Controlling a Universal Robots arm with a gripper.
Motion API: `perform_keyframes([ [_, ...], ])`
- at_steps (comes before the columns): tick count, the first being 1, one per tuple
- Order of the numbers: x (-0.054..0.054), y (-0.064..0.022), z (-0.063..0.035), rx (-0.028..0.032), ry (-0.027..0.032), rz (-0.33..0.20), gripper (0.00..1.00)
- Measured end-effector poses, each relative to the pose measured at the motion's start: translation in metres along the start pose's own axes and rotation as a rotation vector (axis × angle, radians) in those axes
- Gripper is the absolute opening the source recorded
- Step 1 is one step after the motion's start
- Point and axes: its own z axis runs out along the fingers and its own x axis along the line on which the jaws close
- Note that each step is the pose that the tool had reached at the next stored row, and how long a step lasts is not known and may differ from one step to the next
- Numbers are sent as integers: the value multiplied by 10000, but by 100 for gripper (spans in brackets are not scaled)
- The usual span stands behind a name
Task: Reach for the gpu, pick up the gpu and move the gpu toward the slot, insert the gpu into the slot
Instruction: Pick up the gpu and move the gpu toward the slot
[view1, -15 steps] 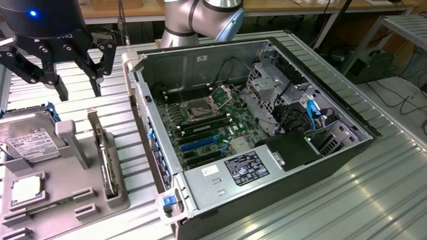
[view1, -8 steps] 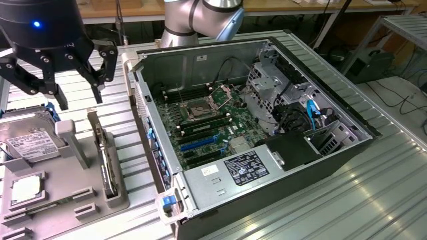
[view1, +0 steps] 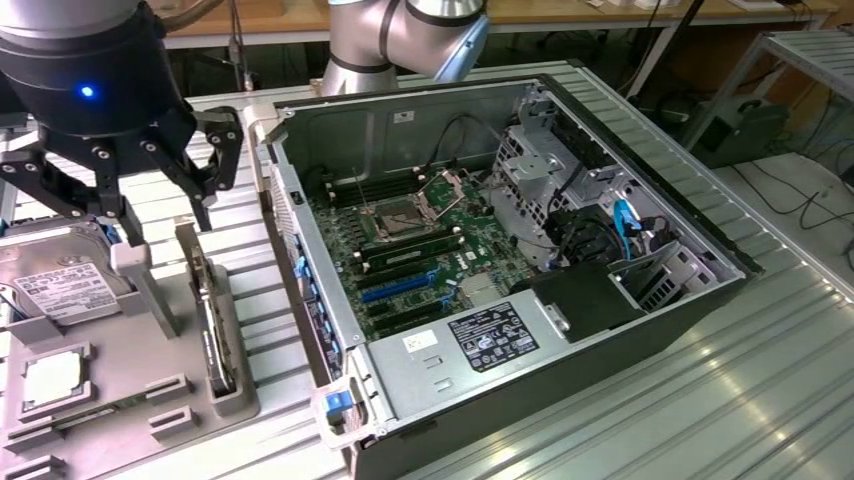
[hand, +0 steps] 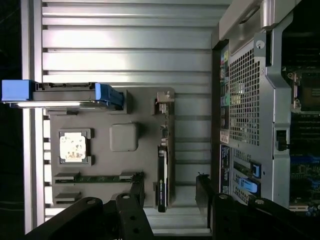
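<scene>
Parted fingers (hand: 137, 191) over gpu (hand: 161, 175); slot (view1: 396, 288) in exterior view

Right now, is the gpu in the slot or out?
Out: the gpu stands edgewise in the grey holder outside the case; slot bare.

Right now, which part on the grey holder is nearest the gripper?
The gpu, the thin card standing on edge: it lines up between the fingers of the open gripper, while the hard drive and the processor chip sit off to the side.

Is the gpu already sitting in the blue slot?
No, the gpu stands on edge in the grey tray beside the computer case.
</scene>
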Motion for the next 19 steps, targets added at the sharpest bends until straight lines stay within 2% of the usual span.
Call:
perform_keyframes([
  [4, 3, -36, 64, 7, 2, -2, 54],
  [12, 16, -44, 212, 7, 8, -27, 54],
  [19, 20, -50, 339, -3, 26, -416, 54],
])
